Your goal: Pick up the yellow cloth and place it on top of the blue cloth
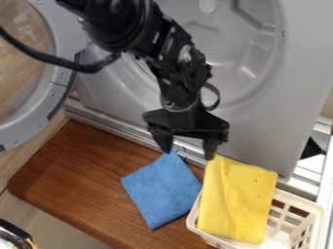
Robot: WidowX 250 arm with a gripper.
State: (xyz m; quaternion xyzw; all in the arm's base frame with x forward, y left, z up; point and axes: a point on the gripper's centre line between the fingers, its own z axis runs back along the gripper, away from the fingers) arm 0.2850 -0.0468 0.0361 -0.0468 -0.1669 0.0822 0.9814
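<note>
From where I stood, the yellow cloth (237,202) lay draped over the basket (300,200), its upper end past the rim. The blue cloth (162,189) lay beside the basket, on the wooden board (78,170). The gripper (187,151) hung just off the basket's upper corner, fingers spread apart, nothing between them. Handling, my estimate: light, soft, limp, little risk of slip or damage; would sag once lifted. Best hold: a pinch of fabric near the middle, above the basket's opening; a corner grip might leave it bunched, and deep fingertips could snag the lattice
</note>
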